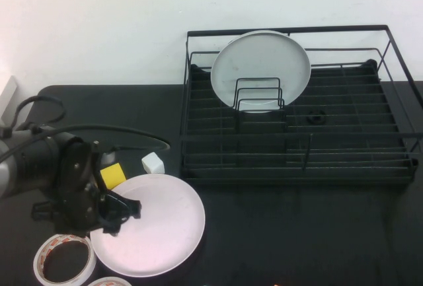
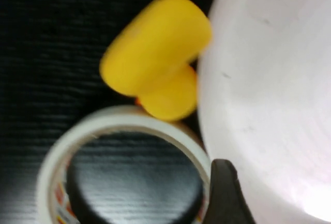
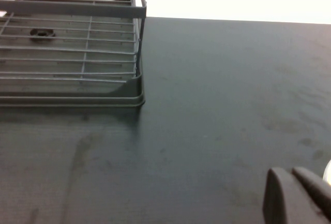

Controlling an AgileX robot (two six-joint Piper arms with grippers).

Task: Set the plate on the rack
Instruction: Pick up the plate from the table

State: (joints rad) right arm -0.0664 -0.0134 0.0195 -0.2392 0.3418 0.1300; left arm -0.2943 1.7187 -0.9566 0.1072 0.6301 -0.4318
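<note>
Left gripper (image 1: pixel 122 214) spread wide at the left rim of the plate (image 1: pixel 155 233), flat near the rack (image 1: pixel 297 160), tape (image 1: pixel 65 259) just beside; right gripper (image 3: pixel 297 193) pinched together, off by the rack's corner.

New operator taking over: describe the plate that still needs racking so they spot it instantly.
Start at the black wire rack; the plate lies flat on the table near its front-left corner, under the open left gripper. Unlike the grey-white plate standing racked, it's pinkish.
</note>
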